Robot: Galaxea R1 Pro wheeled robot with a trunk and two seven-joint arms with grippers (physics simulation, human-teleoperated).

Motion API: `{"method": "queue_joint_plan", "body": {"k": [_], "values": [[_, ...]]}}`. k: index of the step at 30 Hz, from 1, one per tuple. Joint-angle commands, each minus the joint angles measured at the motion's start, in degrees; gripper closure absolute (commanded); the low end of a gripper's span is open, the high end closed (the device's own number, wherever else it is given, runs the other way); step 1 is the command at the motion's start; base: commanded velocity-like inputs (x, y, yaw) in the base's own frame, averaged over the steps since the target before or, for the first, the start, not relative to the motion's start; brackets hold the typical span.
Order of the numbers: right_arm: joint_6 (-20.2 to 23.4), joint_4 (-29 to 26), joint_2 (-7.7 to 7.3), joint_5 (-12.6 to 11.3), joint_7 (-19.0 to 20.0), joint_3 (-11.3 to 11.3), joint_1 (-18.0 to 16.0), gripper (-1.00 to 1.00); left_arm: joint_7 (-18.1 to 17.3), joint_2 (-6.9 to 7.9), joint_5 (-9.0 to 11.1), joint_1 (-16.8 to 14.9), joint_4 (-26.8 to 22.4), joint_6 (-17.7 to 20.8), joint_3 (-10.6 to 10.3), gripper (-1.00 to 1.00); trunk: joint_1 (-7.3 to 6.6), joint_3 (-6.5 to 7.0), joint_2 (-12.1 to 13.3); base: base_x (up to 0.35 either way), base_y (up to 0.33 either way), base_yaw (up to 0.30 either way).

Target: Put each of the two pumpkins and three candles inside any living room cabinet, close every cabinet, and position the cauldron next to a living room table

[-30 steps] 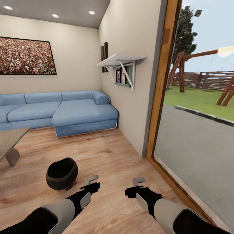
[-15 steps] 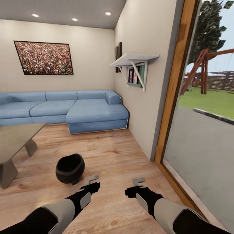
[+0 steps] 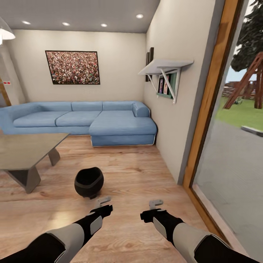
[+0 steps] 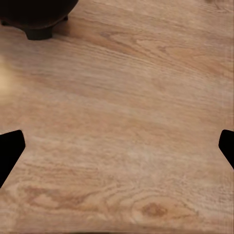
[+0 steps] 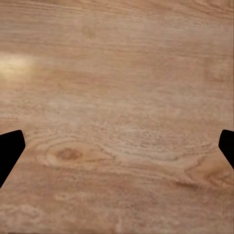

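The black cauldron [image 3: 89, 181] stands on the wood floor, tilted so its mouth faces up and toward me. It sits a short way right of the grey table [image 3: 25, 149]. My left gripper [image 3: 103, 200] hangs just in front of the cauldron, open and empty. In the left wrist view the cauldron's underside and a foot [image 4: 35, 17] sit beyond the wide-apart fingers [image 4: 9, 148]. My right gripper [image 3: 156, 202] is open over bare floor; its fingers [image 5: 9, 148] stand far apart. The pumpkins, candles and cabinet are out of view.
A blue corner sofa [image 3: 84, 122] runs along the back wall under a framed picture [image 3: 73, 67]. On the right wall hangs a white bracket shelf [image 3: 164, 67]. A wood-framed glass door [image 3: 208, 117] lies to the right. Wood floor [image 3: 131, 175] stretches ahead.
The whole picture has slid right as the camera turned left, bringing more of the table and sofa into view. Both arms keep their pose in front of me.
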Motion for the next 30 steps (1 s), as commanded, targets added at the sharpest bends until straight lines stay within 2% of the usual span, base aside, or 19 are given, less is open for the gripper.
{"method": "queue_joint_plan", "body": {"k": [1, 21, 30], "values": [[0.3, -0.1, 0.00, -0.5, -0.3, 0.5, 0.0, -1.00, 0.2, -0.03, 0.3, 0.0, 0.1, -0.2, -0.5, -1.00, -0.02, -0.06, 0.0, -0.017, -0.134, 0.292], [0.3, -0.1, 0.00, -0.5, -0.3, 0.5, 0.0, -1.00, 0.2, -0.04, 0.3, 0.0, 0.1, -0.2, -0.5, -1.00, -0.02, -0.06, 0.0, -0.005, -0.010, 0.292], [0.3, -0.1, 0.00, -0.5, -0.3, 0.5, 0.0, -1.00, 0.2, -0.03, 0.3, 0.0, 0.1, -0.2, -0.5, -1.00, -0.02, -0.06, 0.0, -0.152, 0.245, 0.291]]}}
